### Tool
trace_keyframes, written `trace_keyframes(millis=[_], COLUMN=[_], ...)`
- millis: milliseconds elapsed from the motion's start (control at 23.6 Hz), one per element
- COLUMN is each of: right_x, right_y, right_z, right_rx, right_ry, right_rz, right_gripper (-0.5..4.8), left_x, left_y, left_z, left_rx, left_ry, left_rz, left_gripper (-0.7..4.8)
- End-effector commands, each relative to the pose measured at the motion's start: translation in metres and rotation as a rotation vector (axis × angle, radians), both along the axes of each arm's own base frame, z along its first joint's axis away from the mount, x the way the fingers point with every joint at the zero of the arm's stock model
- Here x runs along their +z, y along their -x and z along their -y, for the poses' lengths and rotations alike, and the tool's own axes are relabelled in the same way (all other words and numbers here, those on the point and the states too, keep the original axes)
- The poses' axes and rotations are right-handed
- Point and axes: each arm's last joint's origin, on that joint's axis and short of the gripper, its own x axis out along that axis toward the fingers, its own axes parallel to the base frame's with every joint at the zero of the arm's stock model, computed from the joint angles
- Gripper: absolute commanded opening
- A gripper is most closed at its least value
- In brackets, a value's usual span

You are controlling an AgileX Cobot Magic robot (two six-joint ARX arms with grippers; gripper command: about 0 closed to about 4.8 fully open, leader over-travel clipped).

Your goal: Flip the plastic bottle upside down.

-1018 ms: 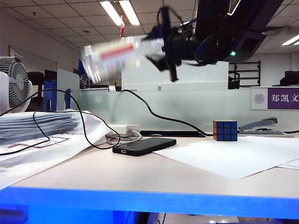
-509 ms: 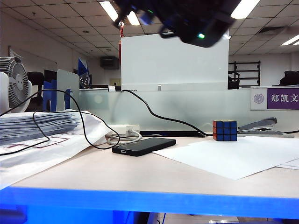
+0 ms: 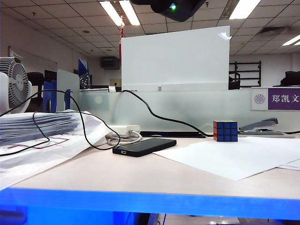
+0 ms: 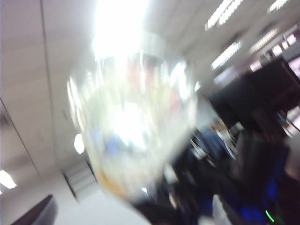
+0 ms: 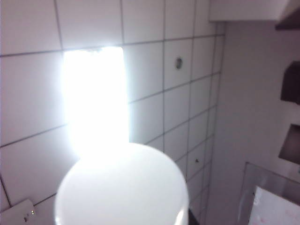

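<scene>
The plastic bottle point(image 4: 131, 117) fills the left wrist view as a blurred clear body, held up against the ceiling. My left gripper point(image 4: 117, 213) stands open; one dark finger point(image 4: 33, 211) shows well off to the bottle's side. Blur hides whether anything touches it. In the right wrist view the plastic bottle point(image 5: 122, 187) is a pale round end right at the jaws, and my right gripper, its fingers hidden behind it, is shut on it. The exterior view shows neither the bottle nor the grippers, only a dark arm part point(image 3: 171, 5) at the top edge.
On the table lie a Rubik's cube point(image 3: 225, 131), a black phone point(image 3: 145, 146), white sheets point(image 3: 234, 157), a stapler point(image 3: 262, 126), a paper stack point(image 3: 37, 126) with black cables and a power strip point(image 3: 124, 131). A fan point(image 3: 14, 84) stands at far left.
A second ago the bottle hung level in a gripper at the exterior view's upper left. The arm has since lifted it out over the top edge; only a dark arm part remains.
</scene>
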Motion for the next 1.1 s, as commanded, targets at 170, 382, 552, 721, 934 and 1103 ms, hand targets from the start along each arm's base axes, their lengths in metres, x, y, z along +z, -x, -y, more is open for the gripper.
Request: trace_keyframes(millis=[170, 382, 552, 721, 934, 1103], right_x=[0.006, 0.007, 0.005, 0.005, 0.005, 0.005], right_y=[0.015, 0.027, 0.031, 0.031, 0.031, 0.031], right_z=[-0.011, -0.021, -0.027, -0.027, -0.027, -0.027], right_rx=[0.055, 0.090, 0.107, 0.111, 0.110, 0.109], right_ry=[-0.028, -0.032, -0.017, -0.010, -0.011, -0.010], right_rz=[-0.007, -0.005, -0.017, -0.016, -0.015, -0.020], right_gripper=[-0.02, -0.02, -0.02, -0.02, -0.02, -0.02], left_x=[0.014, 0.017, 0.018, 0.021, 0.032, 0.038], left_y=[0.006, -0.001, -0.004, -0.002, -0.003, -0.001], left_z=[-0.001, 0.000, 0.005, 0.009, 0.011, 0.010], left_rx=[0.020, 0.001, -0.041, -0.082, -0.095, -0.097], left_ry=[0.031, 0.009, 0.003, 0.013, 0.017, 0.020], left_rz=[0.124, 0.119, 0.154, 0.216, 0.230, 0.250], left_gripper=[4.35, 4.35, 4.35, 4.35, 4.34, 4.34])
